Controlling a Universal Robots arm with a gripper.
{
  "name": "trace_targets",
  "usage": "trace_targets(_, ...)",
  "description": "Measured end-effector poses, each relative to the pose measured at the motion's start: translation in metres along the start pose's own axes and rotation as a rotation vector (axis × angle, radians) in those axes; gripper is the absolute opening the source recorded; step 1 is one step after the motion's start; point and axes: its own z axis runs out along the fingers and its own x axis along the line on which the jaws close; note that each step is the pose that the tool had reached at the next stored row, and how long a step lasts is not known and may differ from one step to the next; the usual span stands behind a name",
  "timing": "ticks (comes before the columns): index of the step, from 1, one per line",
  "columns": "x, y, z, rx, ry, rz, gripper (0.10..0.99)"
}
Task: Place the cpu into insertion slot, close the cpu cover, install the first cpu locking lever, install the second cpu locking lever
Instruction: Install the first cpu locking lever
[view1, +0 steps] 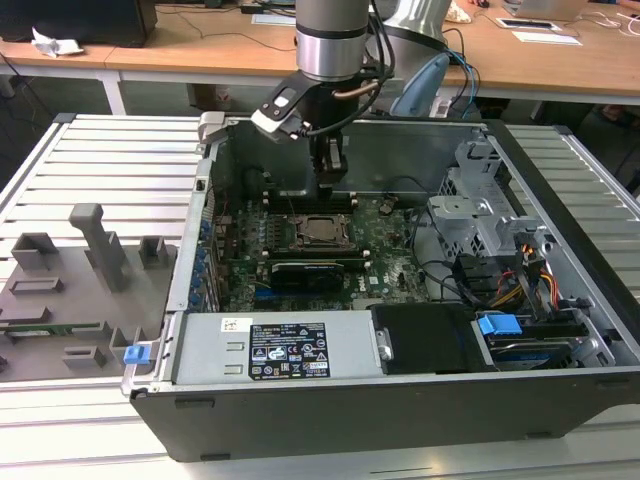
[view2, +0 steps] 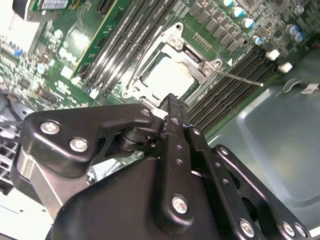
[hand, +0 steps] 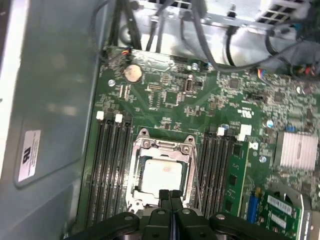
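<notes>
**Exterior view.** The arm reached down into the open case (view1: 400, 420). The gripper (view1: 330, 182) hung close over the board (view1: 390, 245), near the slot (view1: 299, 232). The cpu (view1: 322, 231) lay flat in the slot.

**Second wrist view.** The fingers of the gripper (view2: 172, 100) were pressed together with no gap and gripped nothing. The tip sat just beside the cpu (view2: 167, 77); contact could not be confirmed. The cover (view2: 176, 42) lay down around the cpu, which showed through its window. A thin lever (view2: 240, 79) stuck out from one cover corner across the memory slots (view2: 225, 102).

**First wrist view.** The gripper (hand: 170, 194) was fully closed and empty, at the slot's edge. The cpu (hand: 160, 175) sat centred in the slot (hand: 134, 187), framed by the cover (hand: 162, 145). Memory slots (hand: 107, 165) ran along both sides.
</notes>
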Motion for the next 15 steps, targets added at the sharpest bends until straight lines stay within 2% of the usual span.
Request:
trace_targets(9, 0.0, 0.0, 0.0, -0.003, 0.0019, -0.066, 0.106)
trace_targets(15, 0.0, 0.0, 0.0, -0.008, 0.0048, -0.16, 0.106)
